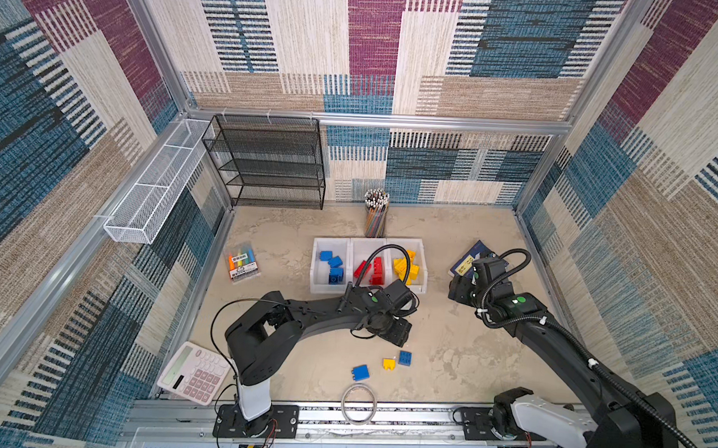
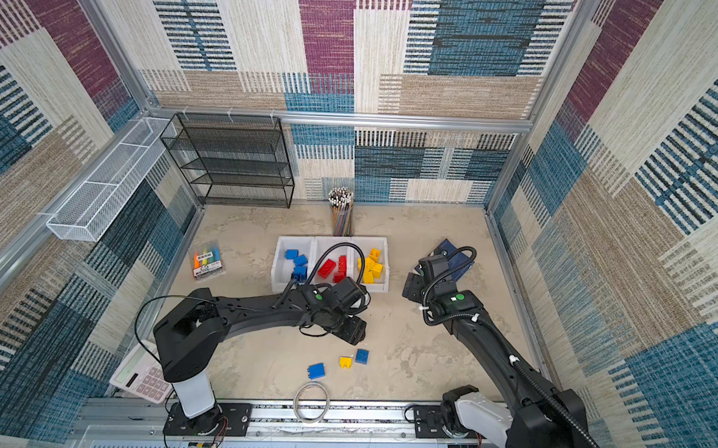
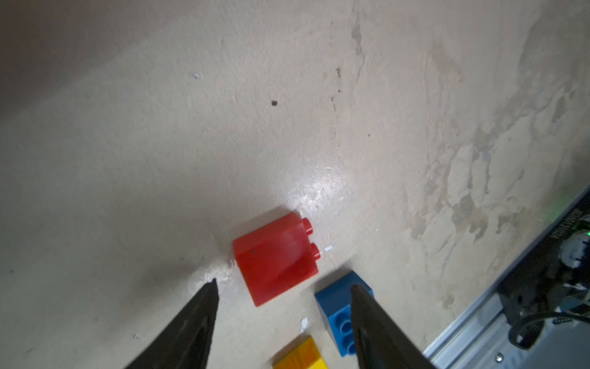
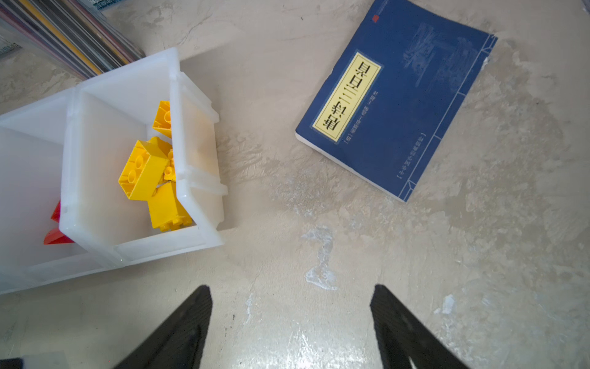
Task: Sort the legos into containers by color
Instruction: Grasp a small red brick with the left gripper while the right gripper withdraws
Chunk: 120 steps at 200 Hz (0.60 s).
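On the worktop (image 1: 447, 353) short of the 3 bins (image 1: 369, 239), the red lego (image 3: 276, 258) lies on its side just ahead of the open, empty left tool (image 3: 284, 284), which should straddle its smooth flanks, not the studs, before closing. Loose legos number 4: 1 red, 2 blue legos (image 1: 360, 372), 1 yellow lego (image 1: 389, 363); the right tool (image 4: 290, 287) hangs open, empty.

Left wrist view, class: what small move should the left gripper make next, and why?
Probably ease the left gripper forward until its open jaws straddle the red lego. It lies on its side on the table just ahead of the fingertips, with a blue lego close beside it.
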{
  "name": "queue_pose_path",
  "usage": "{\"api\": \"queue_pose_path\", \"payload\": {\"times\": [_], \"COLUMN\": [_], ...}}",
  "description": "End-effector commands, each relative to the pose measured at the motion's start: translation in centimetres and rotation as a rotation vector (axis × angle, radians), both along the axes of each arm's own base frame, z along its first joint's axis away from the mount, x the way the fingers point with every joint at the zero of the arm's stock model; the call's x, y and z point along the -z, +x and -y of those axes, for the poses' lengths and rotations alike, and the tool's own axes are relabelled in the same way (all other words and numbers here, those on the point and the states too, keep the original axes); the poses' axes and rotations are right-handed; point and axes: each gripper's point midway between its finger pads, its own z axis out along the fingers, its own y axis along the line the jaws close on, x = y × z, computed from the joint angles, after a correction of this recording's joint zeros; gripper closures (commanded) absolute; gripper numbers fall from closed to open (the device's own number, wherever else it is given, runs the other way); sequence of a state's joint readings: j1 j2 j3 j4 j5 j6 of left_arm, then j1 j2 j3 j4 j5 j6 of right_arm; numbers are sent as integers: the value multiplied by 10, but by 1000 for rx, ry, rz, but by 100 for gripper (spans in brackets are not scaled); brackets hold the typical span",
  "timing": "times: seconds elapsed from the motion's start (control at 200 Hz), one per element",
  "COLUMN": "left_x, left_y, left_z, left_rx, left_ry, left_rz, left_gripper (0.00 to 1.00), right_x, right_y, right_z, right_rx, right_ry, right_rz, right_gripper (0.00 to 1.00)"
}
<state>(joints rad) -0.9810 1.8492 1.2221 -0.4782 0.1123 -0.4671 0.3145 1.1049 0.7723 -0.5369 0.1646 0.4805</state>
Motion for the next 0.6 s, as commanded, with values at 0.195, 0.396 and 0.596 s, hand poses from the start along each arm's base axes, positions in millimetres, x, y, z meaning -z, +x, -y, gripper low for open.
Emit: {"api": "queue_pose_path", "payload": {"times": [0.195, 0.396, 0.596], "left_x": [22, 30, 36], "left_y": [-1, 1, 0], "left_z": [-3, 0, 2], "left_rx": [37, 46, 63], "left_ry": [167, 204, 224], "left_rz": [-7, 1, 2], "left_gripper": [31, 33, 43], "right_x": [1, 3, 4], "right_y": [-3, -5, -7], "right_z": [1, 2, 3], "right_rx": [7, 9, 13], "right_ry": [14, 13, 13], "right_rz": [10, 7, 6], "right_gripper": [19, 18, 18]}}
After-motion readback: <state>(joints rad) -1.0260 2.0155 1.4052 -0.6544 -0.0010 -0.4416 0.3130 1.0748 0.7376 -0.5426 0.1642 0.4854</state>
